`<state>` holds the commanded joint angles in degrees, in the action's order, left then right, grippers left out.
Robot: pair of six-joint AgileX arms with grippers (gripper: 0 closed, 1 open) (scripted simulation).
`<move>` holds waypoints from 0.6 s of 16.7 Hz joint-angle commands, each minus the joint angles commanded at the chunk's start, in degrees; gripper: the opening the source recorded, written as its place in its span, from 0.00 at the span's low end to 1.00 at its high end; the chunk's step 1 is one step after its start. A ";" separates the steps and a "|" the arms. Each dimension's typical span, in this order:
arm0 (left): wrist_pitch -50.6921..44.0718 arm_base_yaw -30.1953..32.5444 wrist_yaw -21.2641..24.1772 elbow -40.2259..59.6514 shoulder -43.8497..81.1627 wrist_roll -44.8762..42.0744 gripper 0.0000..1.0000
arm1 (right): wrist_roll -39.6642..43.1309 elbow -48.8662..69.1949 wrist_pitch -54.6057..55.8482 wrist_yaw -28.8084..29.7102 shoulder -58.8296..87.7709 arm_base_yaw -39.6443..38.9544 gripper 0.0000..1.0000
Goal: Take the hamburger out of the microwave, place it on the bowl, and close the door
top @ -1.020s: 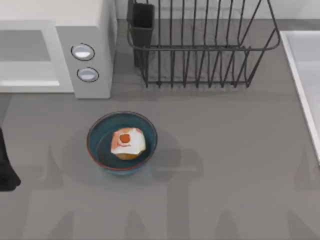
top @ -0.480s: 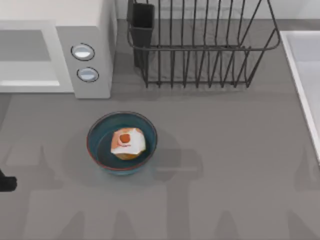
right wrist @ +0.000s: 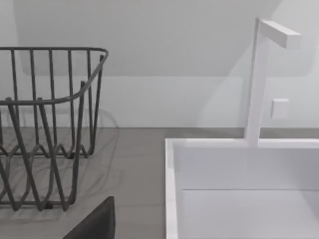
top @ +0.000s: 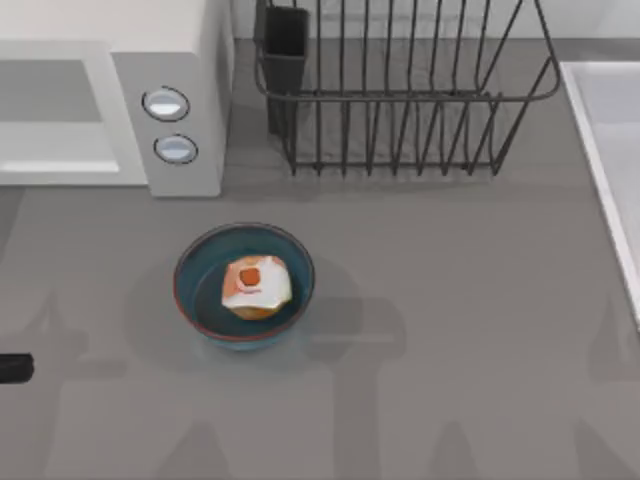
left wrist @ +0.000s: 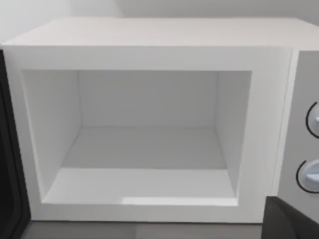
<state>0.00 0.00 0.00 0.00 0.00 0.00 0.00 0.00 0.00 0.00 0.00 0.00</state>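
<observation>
The hamburger [top: 255, 285] lies inside the blue bowl [top: 190, 262], which stands on the table in front of the microwave [top: 185, 100]. In the left wrist view the microwave's cavity [left wrist: 144, 149] is open and has nothing in it. A dark edge of the door [left wrist: 9, 164] shows beside the cavity. My left gripper [top: 12, 368] pokes in at the table's left edge, well away from the bowl, facing the microwave. A dark part of my right gripper [right wrist: 94, 221] shows in the right wrist view, near the sink.
A dark wire dish rack [top: 400, 90] stands behind the bowl to the right, also seen as the rack [right wrist: 45, 124] in the right wrist view. A white sink [top: 610, 150] with a faucet [right wrist: 259, 79] takes up the right side. Open table lies right of the bowl.
My left arm has drawn back toward the left edge of the top view, with less of it showing now. The hamburger, bowl and microwave have not moved.
</observation>
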 joint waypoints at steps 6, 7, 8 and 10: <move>0.00 0.00 0.00 0.00 0.00 0.00 0.00 | 0.00 0.00 0.00 0.00 0.00 0.00 1.00; 0.00 0.00 0.00 0.02 0.02 0.00 0.00 | 0.00 0.00 0.00 0.00 0.00 0.00 1.00; 0.19 -0.18 0.18 0.08 0.20 0.00 0.00 | 0.00 0.00 0.00 0.00 0.00 0.00 1.00; 2.16 -2.21 2.21 0.73 2.38 -0.05 0.00 | 0.00 0.00 0.00 0.00 0.00 0.00 1.00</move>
<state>2.15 -2.21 2.21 0.73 2.38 -0.05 0.00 0.00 0.00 0.00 0.00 0.00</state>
